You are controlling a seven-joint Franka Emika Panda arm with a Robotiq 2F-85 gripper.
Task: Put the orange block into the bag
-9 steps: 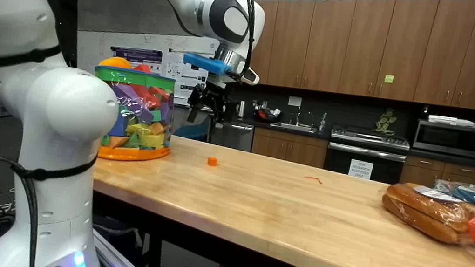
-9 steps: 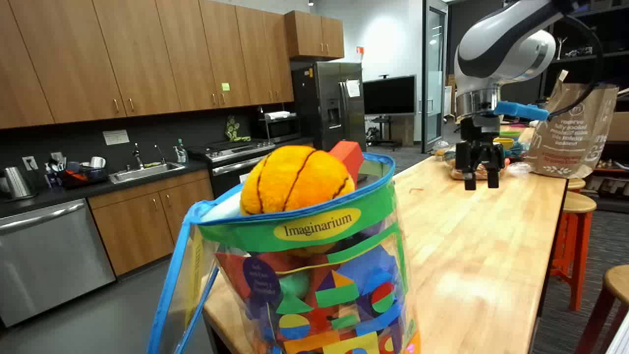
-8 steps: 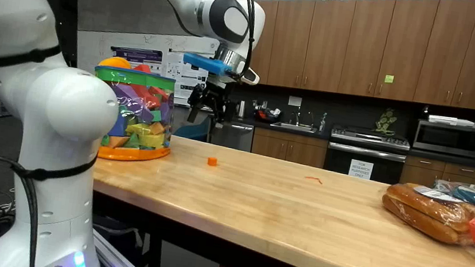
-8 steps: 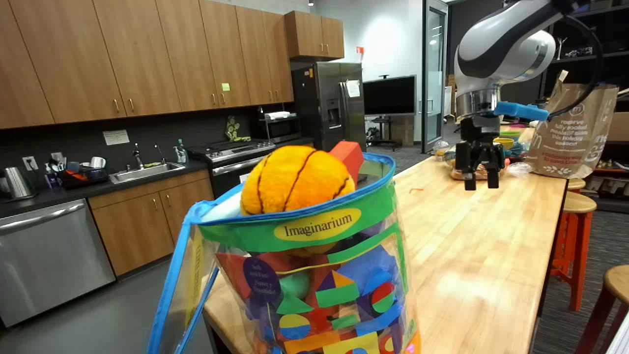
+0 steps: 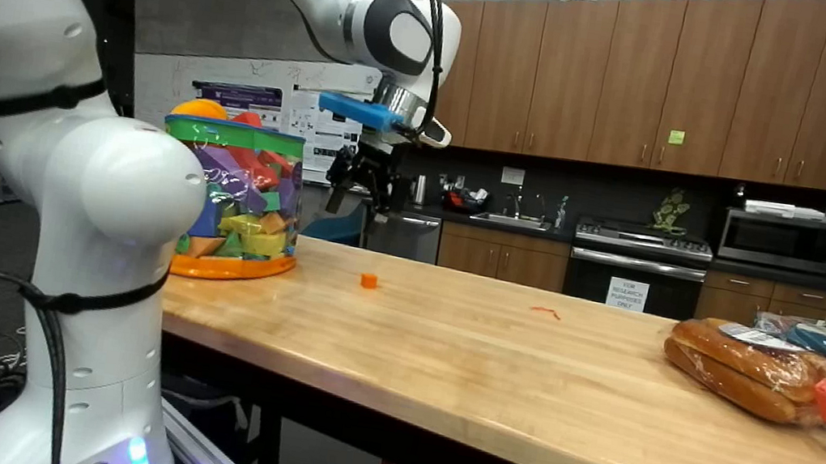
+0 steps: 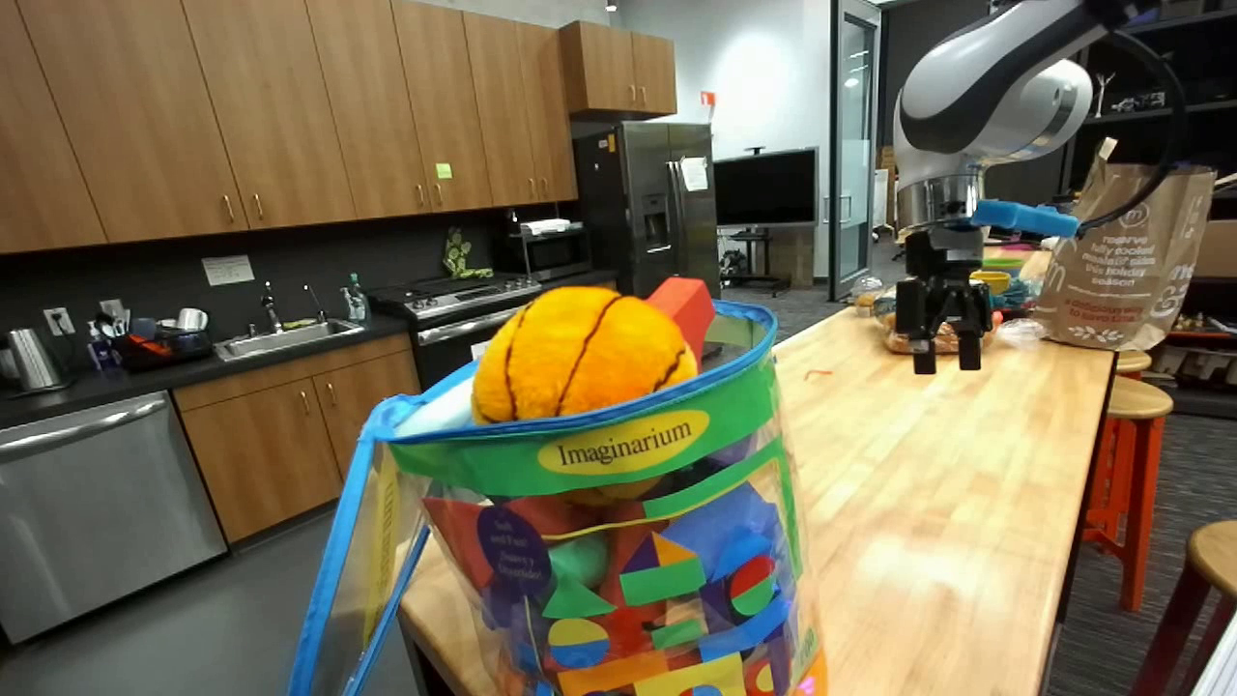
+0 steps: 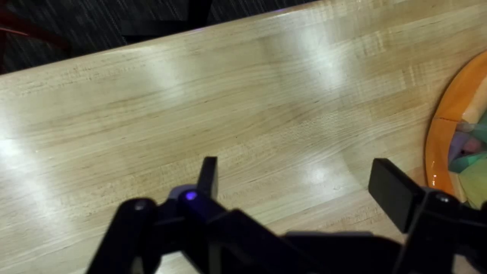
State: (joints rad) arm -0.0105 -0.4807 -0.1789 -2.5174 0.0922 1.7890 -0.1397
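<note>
The orange block [image 5: 369, 280], a tiny bright cube, rests on the wooden table a little to the side of the bag in an exterior view. It does not show in the other views. The bag [image 5: 242, 194] is clear with a green band, a blue rim and an orange base, full of coloured blocks; it stands upright. It also shows large in an exterior view [image 6: 599, 454], with an orange plush ball and a red block at its open top. Its orange base shows in the wrist view [image 7: 441, 148]. My gripper [image 7: 293, 179] is open and empty, above the table; it shows in both exterior views [image 5: 357, 213] [image 6: 947, 363].
A clear plastic bag of brown bread [image 5: 749, 368] lies at the table's far end. A thin orange strip [image 5: 546, 312] lies on the table. A brown paper bag [image 6: 1111, 261] stands at the table's end. Stools [image 6: 1140, 396] stand along the table edge.
</note>
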